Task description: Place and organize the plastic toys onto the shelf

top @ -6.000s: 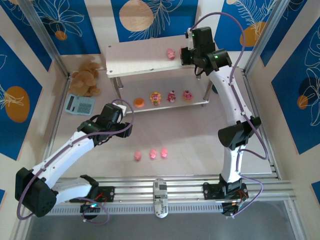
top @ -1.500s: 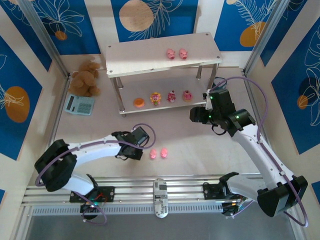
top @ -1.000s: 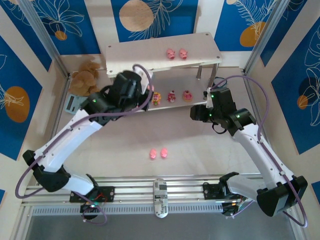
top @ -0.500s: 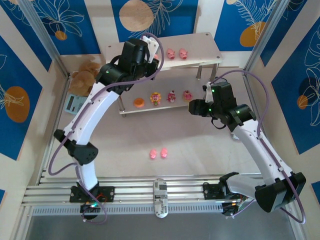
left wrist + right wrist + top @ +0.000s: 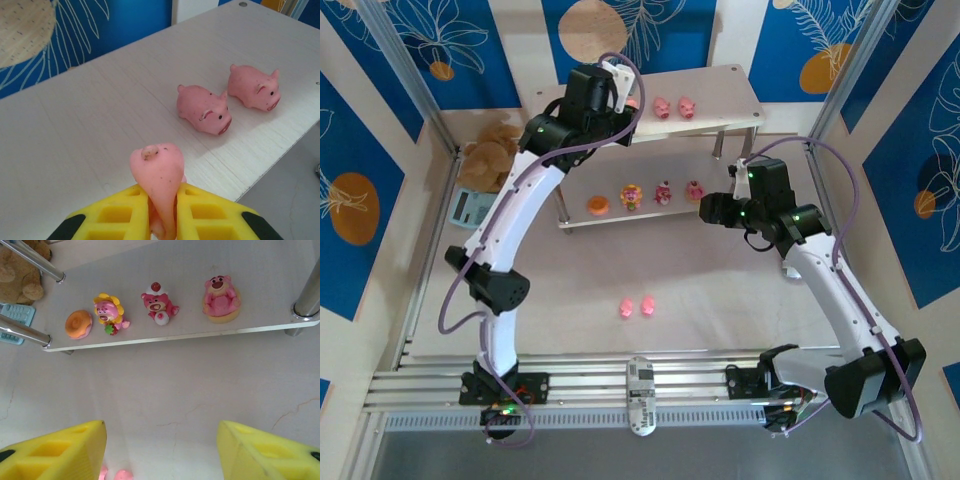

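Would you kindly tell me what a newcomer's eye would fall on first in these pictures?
The left gripper stands out first, shut on a pink piglet over the shelf's top board, beside two piglets standing there. On the lower board, an orange round piece and three pink figures sit in a row, while the right gripper hangs open over the table in front.

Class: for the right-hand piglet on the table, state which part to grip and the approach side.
Grip the right-hand piglet around its rounded body, probably from straight above: nothing overhangs it. Its right side is free; its twin crowds the left.
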Controlling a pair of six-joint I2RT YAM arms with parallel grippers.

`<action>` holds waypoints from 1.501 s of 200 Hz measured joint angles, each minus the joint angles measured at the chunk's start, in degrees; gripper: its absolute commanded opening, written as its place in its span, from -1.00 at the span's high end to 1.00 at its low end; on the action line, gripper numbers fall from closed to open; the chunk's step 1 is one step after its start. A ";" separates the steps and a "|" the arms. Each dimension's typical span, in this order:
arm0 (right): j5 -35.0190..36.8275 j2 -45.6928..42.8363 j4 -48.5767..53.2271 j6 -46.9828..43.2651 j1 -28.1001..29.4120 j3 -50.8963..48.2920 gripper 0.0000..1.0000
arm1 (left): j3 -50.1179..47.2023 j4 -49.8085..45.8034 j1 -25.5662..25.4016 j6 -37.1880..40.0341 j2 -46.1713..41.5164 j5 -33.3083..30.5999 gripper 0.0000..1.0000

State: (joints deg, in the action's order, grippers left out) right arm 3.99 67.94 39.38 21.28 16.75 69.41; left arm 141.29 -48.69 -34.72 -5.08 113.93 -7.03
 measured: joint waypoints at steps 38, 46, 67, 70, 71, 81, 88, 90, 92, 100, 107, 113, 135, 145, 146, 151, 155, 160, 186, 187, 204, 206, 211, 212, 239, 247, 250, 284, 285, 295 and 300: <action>-0.96 0.17 -1.11 -0.15 -0.68 0.00 -0.22 | 0.22 0.31 0.00 -1.29 1.86 0.63 0.67; -1.16 0.17 -1.31 -0.15 -0.90 0.00 -0.22 | 0.50 0.39 0.00 -1.51 2.16 0.68 0.66; -1.51 0.17 -1.49 -0.15 -1.44 -0.02 -0.22 | 1.73 1.01 0.00 -2.12 3.21 1.05 0.65; -1.53 0.17 -1.53 -0.15 -1.51 -0.02 -0.22 | 1.84 1.14 0.00 -2.16 3.30 1.07 0.65; -1.55 0.17 -1.55 -0.15 -1.53 -0.02 -0.22 | 1.90 1.22 0.00 -2.16 3.34 1.07 0.65; -1.73 0.17 -1.68 -0.15 -1.77 -0.04 -0.22 | 2.01 1.53 0.00 -2.36 3.61 1.09 0.64; -1.90 0.17 -1.73 -0.15 -1.86 -0.04 -0.22 | 2.01 1.55 0.00 -2.51 3.72 1.09 0.61; -1.95 0.17 -1.70 -0.15 -1.90 -0.04 -0.22 | 2.01 1.55 0.00 -2.56 3.80 1.09 0.61; -1.95 0.17 -1.70 -0.15 -1.90 -0.04 -0.22 | 2.03 1.55 0.00 -2.58 3.87 1.09 0.60; -2.10 0.17 -1.73 -0.15 -2.03 -0.07 -0.22 | 2.03 1.62 0.00 -2.73 4.04 1.09 0.58; -2.16 0.17 -1.73 -0.15 -2.14 -0.09 -0.22 | 2.03 1.73 0.00 -2.97 4.31 1.09 0.57; -2.27 0.17 -1.73 -0.15 -2.21 -0.11 -0.22 | 2.03 1.92 0.00 -3.08 4.44 1.09 0.56; -2.56 0.17 -1.86 -0.15 -2.58 -0.20 -0.22 | 2.03 2.45 0.00 -3.45 4.63 1.05 0.47; -2.58 0.17 -1.95 -0.15 -2.67 -0.20 -0.22 | 2.03 2.60 0.00 -3.67 4.66 1.03 0.42; -2.58 0.17 -1.95 -0.15 -2.71 -0.20 -0.22 | 2.03 2.60 0.00 -3.63 4.66 1.05 0.41; -2.62 0.17 -1.99 -0.15 -2.78 -0.22 -0.22 | 2.03 2.67 0.00 -3.67 4.68 1.03 0.39; -2.64 0.15 -2.08 -0.15 -2.82 -0.28 -0.22 | 2.03 2.67 0.00 -3.61 4.68 1.03 0.37; -2.73 0.15 -2.16 -0.15 -2.86 -0.37 -0.22 | 2.03 2.69 0.00 -3.58 4.68 1.03 0.35; -2.80 0.15 -2.25 -0.15 -2.97 -0.94 -0.22 | 2.03 2.78 0.00 -3.89 4.70 1.03 0.24; -2.80 0.15 -2.25 -0.15 -2.97 -0.94 -0.22 | 2.03 2.78 0.00 -3.85 4.70 1.03 0.24; -2.95 0.15 -2.29 -0.15 -3.08 -0.96 -0.22 | 2.03 2.82 0.00 -3.89 4.72 1.03 0.21; -2.95 0.15 -2.29 -0.15 -3.08 -0.96 -0.22 | 2.03 2.82 0.00 -3.87 4.72 1.01 0.21; -2.95 0.15 -2.29 -0.15 -3.13 -0.96 -0.22 | 2.03 2.82 0.00 -3.89 4.72 1.01 0.20; -2.95 0.15 -2.29 -0.15 -3.13 -0.96 -0.22 | 2.03 2.82 0.00 -3.89 4.72 1.01 0.20; -2.97 0.15 -2.29 -0.15 -3.17 -0.96 -0.22 | 2.03 2.84 0.00 -3.93 4.81 0.96 0.09; -2.97 0.15 -2.29 -0.15 -3.19 -0.96 -0.22 | 2.03 2.84 0.00 -3.91 4.81 0.92 0.06; -2.97 0.15 -2.29 -0.15 -3.19 -0.96 -0.22 | 2.03 2.84 0.00 -3.89 4.81 0.90 0.04; -2.95 0.15 -2.29 -0.15 -3.28 -0.96 -0.22 | 2.03 3.39 0.00 -4.00 4.94 0.79 -0.08; -2.95 0.15 -2.32 -0.15 -3.28 -0.96 -0.22 | 2.03 3.41 0.00 -4.04 4.94 0.79 -0.08; -2.95 0.15 -2.29 -0.15 -3.30 -0.96 -0.22 | 2.03 3.65 0.00 -4.02 4.98 0.81 -0.10; -2.95 0.15 -2.29 -0.15 -3.30 -0.96 -0.22 | 2.03 3.78 0.00 -4.02 5.03 0.79 -0.11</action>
State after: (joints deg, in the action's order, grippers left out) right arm 1.04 68.10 37.08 21.12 13.45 68.45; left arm 143.33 -44.91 -34.72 -9.10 118.96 -6.24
